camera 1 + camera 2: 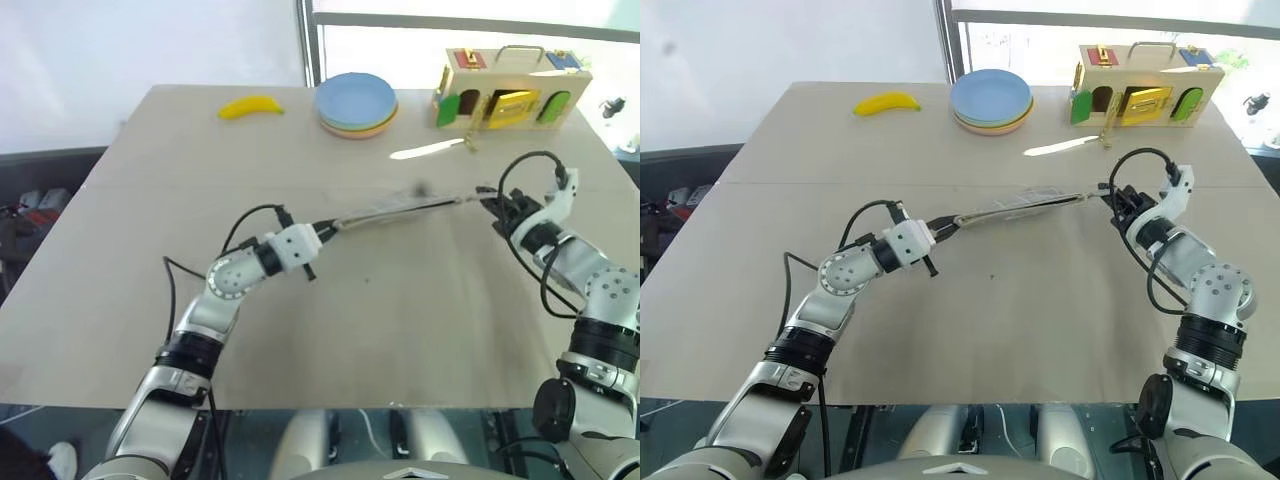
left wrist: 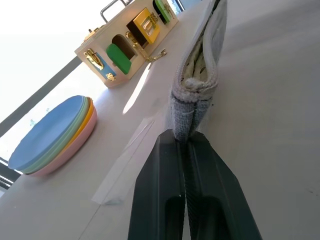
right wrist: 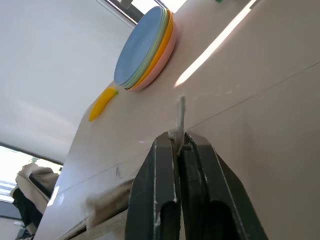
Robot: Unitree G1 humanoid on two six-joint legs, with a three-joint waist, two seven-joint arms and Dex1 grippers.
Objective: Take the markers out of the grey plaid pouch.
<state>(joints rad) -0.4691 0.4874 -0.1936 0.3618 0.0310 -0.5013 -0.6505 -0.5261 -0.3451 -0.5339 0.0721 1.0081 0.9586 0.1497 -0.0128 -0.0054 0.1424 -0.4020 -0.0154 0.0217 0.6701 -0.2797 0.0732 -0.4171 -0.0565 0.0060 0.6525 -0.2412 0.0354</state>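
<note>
We hold the flat grey plaid fabric pouch (image 1: 1015, 207) stretched between the left gripper (image 2: 186, 137), clamped on its end seam, and the right gripper (image 3: 178, 140), apparently pinching its zipper pull; next, unzip fully.

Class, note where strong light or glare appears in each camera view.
Left eye view: a bright sun streak lies on the table in front of the wooden box. Left wrist view: the window behind the stacked plates glares white. Right wrist view: the same streak runs across the table past the plates.
</note>
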